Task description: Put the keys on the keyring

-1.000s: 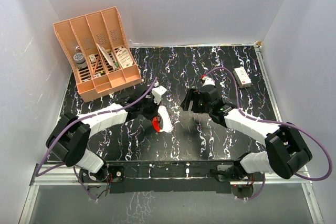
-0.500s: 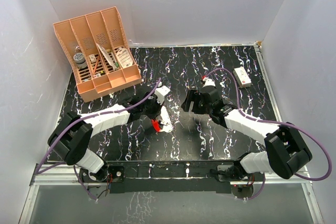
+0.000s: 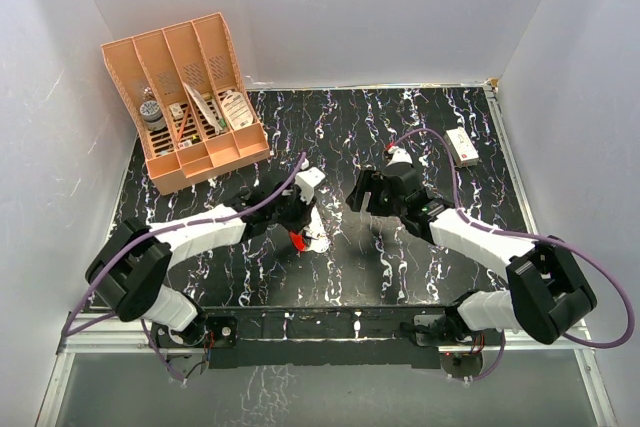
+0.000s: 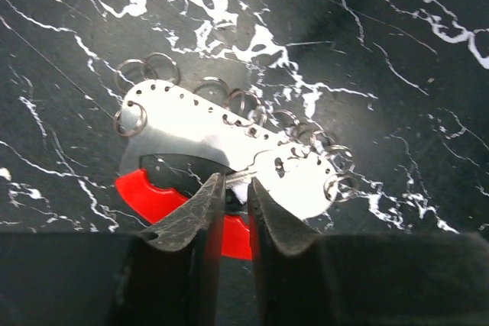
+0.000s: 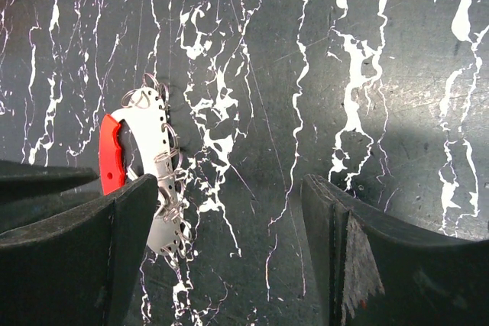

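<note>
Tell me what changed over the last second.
The left gripper edged away from its base; the white oval keyring with a red crescent beneath it, tilted up before, now lies flat. The right gripper, jaws wide open, stayed put.

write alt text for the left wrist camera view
The left gripper, its jaws a narrow gap apart, points at a flat white keyring with a red crescent edge, lying on a black marbled table. Small metal rings line its rim, and what looks like a silvery key lies at the fingertips.
</note>
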Controlling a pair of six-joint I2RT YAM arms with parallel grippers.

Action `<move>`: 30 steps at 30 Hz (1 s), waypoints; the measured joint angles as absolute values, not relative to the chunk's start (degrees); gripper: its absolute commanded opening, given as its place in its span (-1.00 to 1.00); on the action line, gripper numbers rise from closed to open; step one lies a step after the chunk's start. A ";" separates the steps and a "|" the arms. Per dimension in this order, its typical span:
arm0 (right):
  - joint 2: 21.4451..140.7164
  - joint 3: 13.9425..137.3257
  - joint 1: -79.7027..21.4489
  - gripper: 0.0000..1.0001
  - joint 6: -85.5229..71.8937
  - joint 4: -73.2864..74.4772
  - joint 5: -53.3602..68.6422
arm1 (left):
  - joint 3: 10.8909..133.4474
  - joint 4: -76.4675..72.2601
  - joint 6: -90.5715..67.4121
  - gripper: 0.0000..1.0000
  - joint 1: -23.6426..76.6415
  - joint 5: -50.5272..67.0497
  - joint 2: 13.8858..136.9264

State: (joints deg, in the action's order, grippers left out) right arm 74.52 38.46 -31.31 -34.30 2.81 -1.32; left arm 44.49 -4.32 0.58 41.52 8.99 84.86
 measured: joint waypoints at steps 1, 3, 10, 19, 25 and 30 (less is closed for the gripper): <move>74.43 38.46 -31.18 0.49 -34.24 2.79 -1.32 | 43.64 -4.93 0.27 -0.55 41.87 9.10 84.16; 74.39 38.46 -30.94 0.49 -34.02 2.79 -1.30 | 41.60 -6.50 -0.10 -0.51 42.57 9.45 82.54; 74.37 38.46 -29.45 0.49 -32.95 2.83 -1.15 | 34.00 -13.63 -0.51 -0.33 44.21 10.15 77.89; 74.02 38.46 -28.58 0.50 -32.53 2.85 -0.32 | 32.62 -19.31 2.02 -0.15 45.21 9.63 80.95; 73.34 38.46 -27.73 0.49 -32.14 2.85 0.21 | 34.89 -18.76 4.78 -0.05 45.80 8.23 85.95; 72.86 38.46 -27.03 0.49 -31.79 2.85 0.71 | 34.92 -19.14 6.07 -0.01 46.28 7.18 85.71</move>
